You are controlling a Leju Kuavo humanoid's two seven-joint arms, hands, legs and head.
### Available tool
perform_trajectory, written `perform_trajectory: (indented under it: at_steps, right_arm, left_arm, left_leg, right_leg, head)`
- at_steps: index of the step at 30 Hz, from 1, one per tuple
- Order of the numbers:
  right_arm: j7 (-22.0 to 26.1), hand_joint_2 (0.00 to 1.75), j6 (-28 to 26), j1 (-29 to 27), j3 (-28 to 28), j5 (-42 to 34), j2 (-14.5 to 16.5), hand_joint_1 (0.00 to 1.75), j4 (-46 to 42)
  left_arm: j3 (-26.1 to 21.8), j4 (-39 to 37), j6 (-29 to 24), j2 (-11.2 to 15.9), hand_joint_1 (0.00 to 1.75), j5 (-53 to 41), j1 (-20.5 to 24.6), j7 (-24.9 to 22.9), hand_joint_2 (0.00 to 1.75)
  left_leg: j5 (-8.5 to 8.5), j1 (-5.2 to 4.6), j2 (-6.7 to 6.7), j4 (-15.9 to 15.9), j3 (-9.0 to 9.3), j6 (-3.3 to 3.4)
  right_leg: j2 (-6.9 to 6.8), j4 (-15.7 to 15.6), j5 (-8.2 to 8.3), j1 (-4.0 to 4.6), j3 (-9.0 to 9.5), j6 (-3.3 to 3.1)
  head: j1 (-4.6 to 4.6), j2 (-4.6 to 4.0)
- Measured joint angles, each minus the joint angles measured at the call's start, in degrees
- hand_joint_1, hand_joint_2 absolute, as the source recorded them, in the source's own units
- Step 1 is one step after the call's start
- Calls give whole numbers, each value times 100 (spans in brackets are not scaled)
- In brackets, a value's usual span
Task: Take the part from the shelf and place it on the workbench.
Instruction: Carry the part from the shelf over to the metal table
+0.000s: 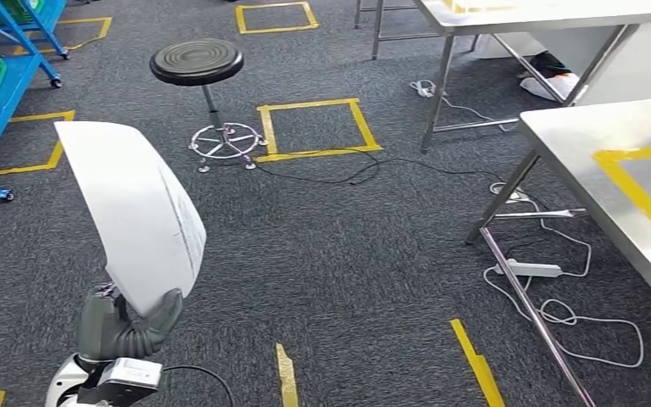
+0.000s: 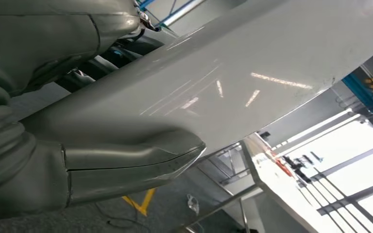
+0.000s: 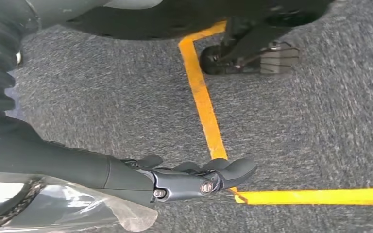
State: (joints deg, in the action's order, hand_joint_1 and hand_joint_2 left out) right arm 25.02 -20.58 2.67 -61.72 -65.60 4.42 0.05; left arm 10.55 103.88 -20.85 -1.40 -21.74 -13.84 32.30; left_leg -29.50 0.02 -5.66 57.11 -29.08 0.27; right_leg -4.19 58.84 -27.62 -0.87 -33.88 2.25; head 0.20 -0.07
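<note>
left hand [image 1: 127,326] gripping white part [image 1: 136,212] upright

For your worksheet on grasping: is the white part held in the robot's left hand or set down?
Held: the left hand grips the white part above the carpet, short of the workbench.

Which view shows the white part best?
The head view: the whole part shows, upright in the left hand. The left wrist view gives a close glossy stretch of the part, edges cut off. The right wrist view looks at the floor.
</note>
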Motion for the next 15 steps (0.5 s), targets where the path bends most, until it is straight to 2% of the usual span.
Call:
perform_trajectory:
  at_steps: [1,3,5,7,8,9,10,11,12,13,14,15]
  right_arm:
    - [-1,175,-2,6,-3,-3,-1,0,-1]
    - [-1,175,-5,1,-9,-9,-9,0,2]
    - [-1,175,-5,-5,-16,-17,-20,0,5]
    - [0,175,-3,2,-23,-22,-25,0,7]
    - [1,175,-1,9,-26,-22,-26,0,7]
    - [1,175,2,11,-29,-23,-26,0,6]
    - [1,175,3,10,-36,-26,-26,0,6]
    - [1,175,4,8,-47,-30,-26,0,6]
    - [1,175,5,7,-59,-36,-26,0,6]
    - [2,175,7,7,-70,-45,-26,0,6]
    - [5,175,8,11,-79,-55,-26,0,6]
    - [9,175,10,12,-84,-63,-26,0,6]
  left_arm:
    - [-4,-1,16,-1,175,10,10,-1,175]
    - [-7,-3,44,-2,175,15,29,-2,175]
    - [-8,-9,67,-2,175,17,47,-2,175]
    - [-9,-26,112,-2,175,42,55,-6,175]
    - [-10,-41,138,-2,175,56,53,-10,175]
    - [-10,-59,161,-1,175,67,53,-15,175]
    - [-10,-77,176,-1,175,69,56,-19,175]
    - [-10,-92,187,-1,175,65,61,-20,175]
    - [-10,-103,193,-1,175,59,70,-21,175]
    - [-10,-111,197,-2,175,54,81,-21,175]
    - [-10,-116,203,-3,175,50,92,-23,175]
    - [-9,-122,211,-3,175,49,105,-27,175]
  left_leg:
    - [-16,-15,-48,10,10,-26]
    - [-63,4,-106,34,39,-80]
    - [-267,43,105,301,-53,-126]
    - [-619,56,406,1008,-380,-133]
    - [-755,54,473,1397,-579,-124]
    - [-801,52,507,1663,-732,-109]
    - [-730,48,528,1731,-801,-85]
    - [-547,42,556,1569,-766,-53]
    - [-296,34,620,1229,-649,-18]
    - [-83,25,744,849,-507,18]
    - [54,23,857,504,-377,43]
    - [110,18,940,283,-295,55]
  right_leg:
    - [-5,-26,-26,18,14,-48]
    - [134,-30,-13,16,11,-133]
    - [265,-37,1,12,17,-196]
    - [400,-39,5,21,19,-245]
    - [478,-39,5,32,20,-260]
    - [562,-38,4,45,25,-271]
    - [649,-38,4,58,34,-275]
    - [736,-38,3,66,47,-278]
    - [819,-37,3,70,62,-278]
    - [892,-36,3,74,70,-274]
    - [961,-30,3,78,65,-264]
    - [1019,-28,9,75,46,-244]
  head:
    - [-5,0]
    - [-17,1]
    - [-32,0]
    - [-50,-1]
    - [-51,-1]
    - [-52,-1]
    - [-51,-1]
    - [-50,-1]
    - [-50,-1]
    - [-49,-1]
    - [-47,-1]
    - [-47,-1]
